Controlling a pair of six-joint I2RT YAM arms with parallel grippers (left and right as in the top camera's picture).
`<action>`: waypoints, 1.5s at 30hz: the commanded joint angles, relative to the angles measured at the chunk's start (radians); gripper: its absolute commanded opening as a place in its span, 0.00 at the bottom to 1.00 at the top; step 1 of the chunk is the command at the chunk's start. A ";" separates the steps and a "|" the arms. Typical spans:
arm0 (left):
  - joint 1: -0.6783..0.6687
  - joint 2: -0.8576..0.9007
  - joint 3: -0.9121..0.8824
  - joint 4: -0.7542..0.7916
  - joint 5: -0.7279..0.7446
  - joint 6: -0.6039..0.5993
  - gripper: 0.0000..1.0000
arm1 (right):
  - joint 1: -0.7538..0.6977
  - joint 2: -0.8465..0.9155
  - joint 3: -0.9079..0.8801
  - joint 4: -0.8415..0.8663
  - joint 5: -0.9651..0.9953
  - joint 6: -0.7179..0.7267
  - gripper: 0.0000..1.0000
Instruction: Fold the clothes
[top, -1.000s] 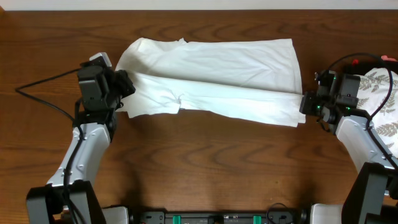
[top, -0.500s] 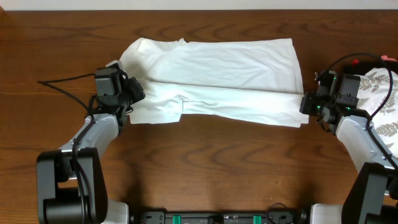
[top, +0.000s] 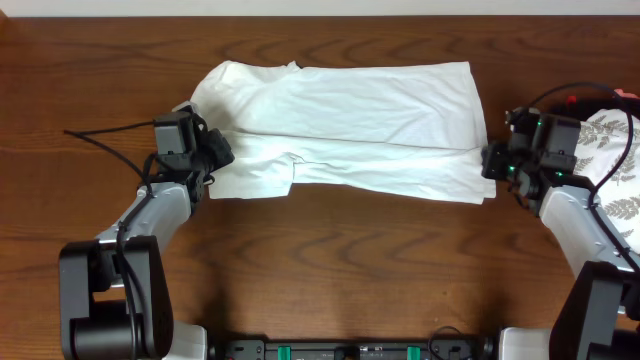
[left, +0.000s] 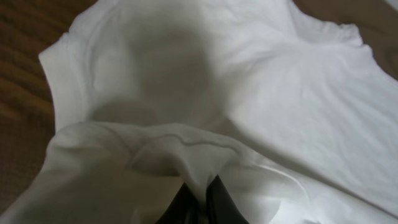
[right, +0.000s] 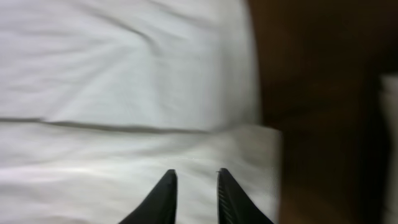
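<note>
The left gripper (left: 199, 198) is closed, its black fingertips pressed together on what we take to be a fold of the white short-sleeved cotton T-shirt (top: 350, 120). The right gripper (right: 193, 193) stands with its jaws parted over the hem end, holding nothing that we can see.

The shirt lies lengthwise across the far half of the brown wooden table (top: 320, 260), close to the far edge. It is already doubled along its length, with a long crease running from end to end. The chest graphic is not in view.

We judge the risk to lie at both ends. If the left pinch has caught only the top layer, a pull would drag the sleeve end into a bunch and skew the crease. With the right jaws apart, the hem end is free to slip or trail should the left arm tug.

We count one shirt, two arms and two grippers. A black cable (top: 100, 135) trails toward the left edge, and a white leaf-printed item (top: 615, 150) sits at the right edge.
</note>
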 joint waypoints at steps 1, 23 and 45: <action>0.000 0.007 0.011 -0.010 -0.012 -0.001 0.06 | 0.075 0.003 -0.002 0.017 -0.119 -0.001 0.19; 0.000 0.008 0.011 -0.098 -0.023 0.018 0.07 | 0.237 0.294 -0.002 0.057 0.177 0.064 0.20; 0.001 0.005 0.011 -0.069 0.059 0.030 0.32 | 0.237 0.297 -0.002 0.018 0.180 0.063 0.21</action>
